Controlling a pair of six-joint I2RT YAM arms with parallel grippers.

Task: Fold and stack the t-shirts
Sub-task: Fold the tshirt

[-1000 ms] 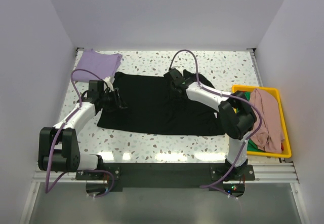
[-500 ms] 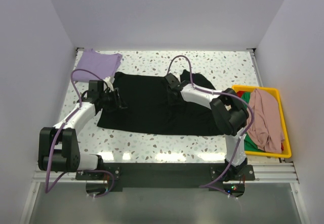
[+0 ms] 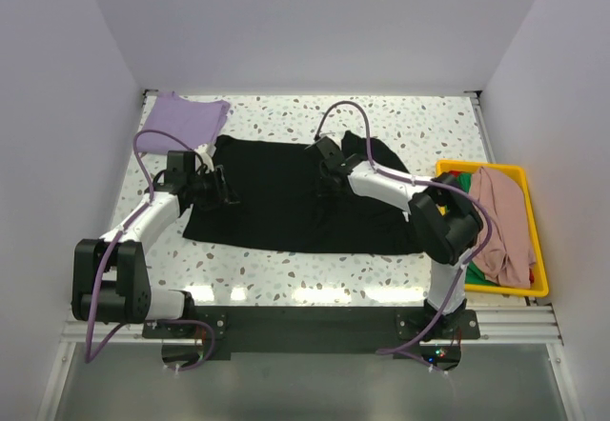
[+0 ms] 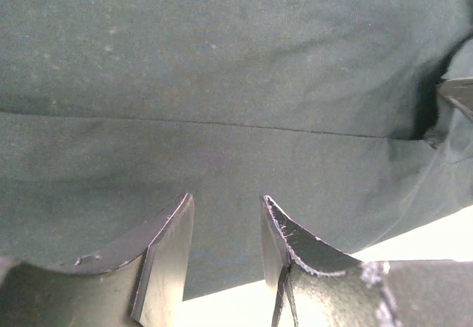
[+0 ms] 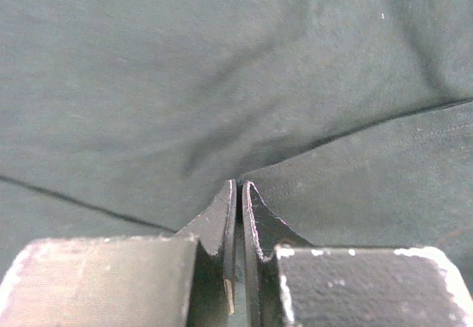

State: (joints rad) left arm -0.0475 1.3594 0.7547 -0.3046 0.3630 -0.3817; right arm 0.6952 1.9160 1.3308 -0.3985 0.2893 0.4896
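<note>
Now that our right gripper (image 3: 326,169) has snapped shut, we have a pinch on the black shirt (image 3: 286,202).
Top view: the shirt lies flat mid-table, its long side running left to right, one end near the bin (image 3: 496,165); we cannot tell which end is the neck. Left wrist view: our left gripper (image 4: 225,201) sits with jaws apart over the shirt's edge, holding nothing. Right wrist view: the tips squeeze a small ridge of cloth, so we think a fold can start.
</note>
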